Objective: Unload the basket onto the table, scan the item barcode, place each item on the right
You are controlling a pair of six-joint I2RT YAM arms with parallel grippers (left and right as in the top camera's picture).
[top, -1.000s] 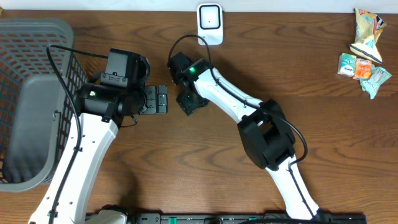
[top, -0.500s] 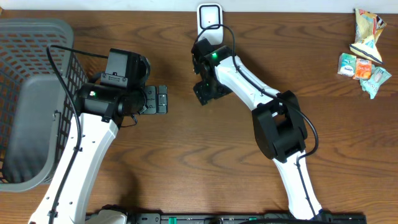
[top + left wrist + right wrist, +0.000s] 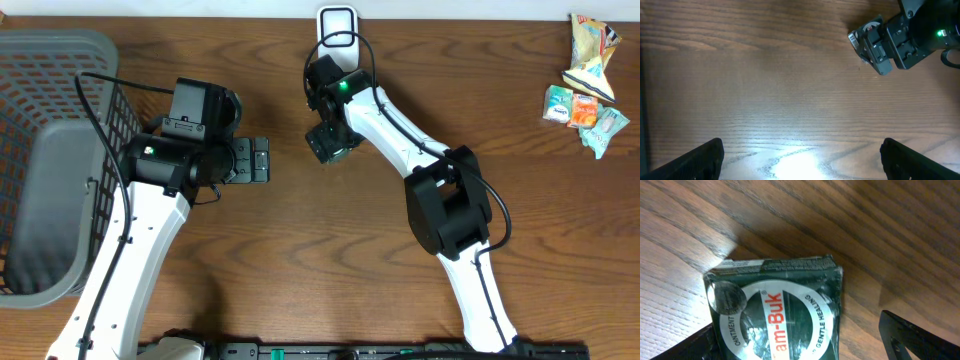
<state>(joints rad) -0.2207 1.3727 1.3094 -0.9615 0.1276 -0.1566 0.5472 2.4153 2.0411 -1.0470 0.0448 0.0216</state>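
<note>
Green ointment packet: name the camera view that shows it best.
Right wrist: the green ointment packet shows large, low and left of centre, label readable. Overhead, the right gripper covers most of it; left wrist shows only a distant sliver beside that gripper.

The dark green packet (image 3: 775,311) reads "am-Buk", with "OINTMENT" and "GENTLE HEALING" around its white oval.

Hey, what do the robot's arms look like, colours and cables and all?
Both the left arm and right arm have white tube-like links, bulky black joints and thin black cables looping alongside. Each shows a small green light near the wrist.
</note>
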